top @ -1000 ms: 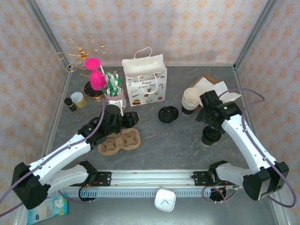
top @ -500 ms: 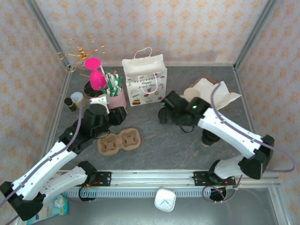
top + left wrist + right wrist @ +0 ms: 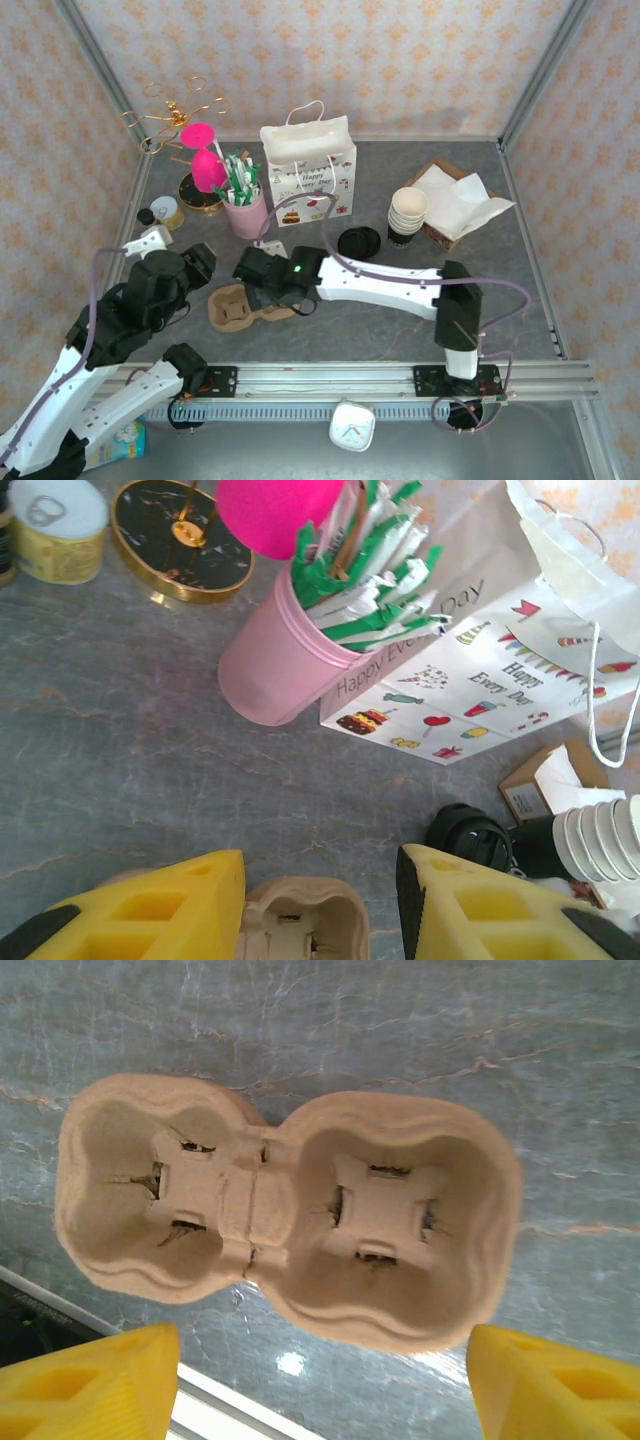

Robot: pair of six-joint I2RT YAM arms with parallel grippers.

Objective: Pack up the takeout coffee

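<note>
The takeout coffee is hidden. A brown pulp two-cup carrier [image 3: 228, 306] lies on the grey table near the front left, both wells empty [image 3: 290, 1210]. My right gripper [image 3: 268, 292] hovers over it, reached across from the right, open, with its yellow fingertips [image 3: 110, 1385] wide on either side of the carrier's long edge [image 3: 325, 1360]. My left gripper [image 3: 200, 262] stands just left of the carrier, open with nothing held; one end of the carrier [image 3: 300, 920] shows low between its fingers [image 3: 320, 890].
A white printed gift bag [image 3: 310, 180] stands at the back centre. A pink cup of green packets [image 3: 245, 205] is to its left. A pile of black lids [image 3: 358, 242] and a stack of cups [image 3: 405, 215] sit right of centre, napkins in a box [image 3: 455, 200] beyond.
My right arm swung from the right side across to the carrier, and its jaws narrowed a little. My left arm drew back to the left, off the carrier.
</note>
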